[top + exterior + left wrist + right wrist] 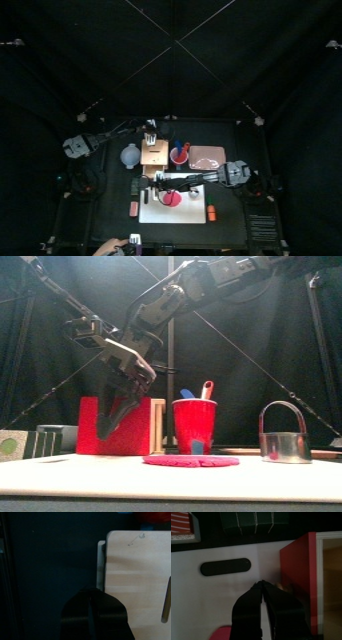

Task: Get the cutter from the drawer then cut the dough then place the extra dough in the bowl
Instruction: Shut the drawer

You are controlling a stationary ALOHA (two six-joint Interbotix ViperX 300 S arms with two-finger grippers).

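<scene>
The cutter [283, 436] is out of the drawer and stands on the white cutting board [231, 597]. The dough [191, 460] looks uncut, so cutting and filling the bowl [130, 155] remain. The right arm reaches past the middle, wrist bent down. Its claw [260, 583] is pressed closed and empty, just before the red drawer front [298, 562], with the dough near it and the cutter beyond the dough. The left claw [91, 591], also closed and empty, hovers just behind the wooden box [137, 572].

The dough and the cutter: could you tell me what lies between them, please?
Only bare white board separates dough and cutter, as the front view shows.
</scene>
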